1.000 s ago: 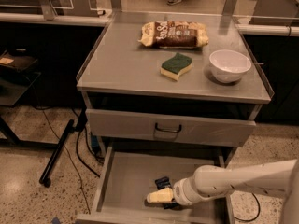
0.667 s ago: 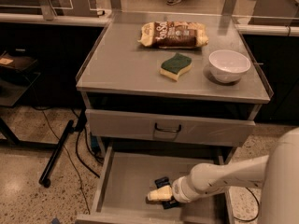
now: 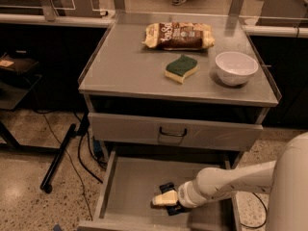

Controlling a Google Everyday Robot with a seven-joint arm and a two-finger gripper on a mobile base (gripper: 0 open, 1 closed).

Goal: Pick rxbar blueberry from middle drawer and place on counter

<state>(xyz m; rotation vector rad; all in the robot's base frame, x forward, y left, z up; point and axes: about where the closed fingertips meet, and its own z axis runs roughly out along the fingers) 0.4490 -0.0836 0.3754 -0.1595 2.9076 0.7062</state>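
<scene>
The middle drawer (image 3: 130, 186) stands pulled open below the counter (image 3: 130, 66). The rxbar blueberry (image 3: 167, 187), a small dark bar, lies on the drawer floor near its middle front. My gripper (image 3: 162, 199), cream-tipped at the end of a white arm reaching in from the right, is low in the drawer right on the bar. The gripper covers the bar's middle, and dark ends show above and below it.
On the counter lie a brown-and-cream snack bag (image 3: 179, 36), a green and yellow sponge (image 3: 181, 68) and a white bowl (image 3: 236, 67). A closed drawer front with a dark handle (image 3: 172, 133) sits above the open drawer. Cables and a black stand leg (image 3: 60, 155) lie on the floor at left.
The gripper has stayed at the bar, edging slightly left. The white upper arm has swung further into view at the right edge.
</scene>
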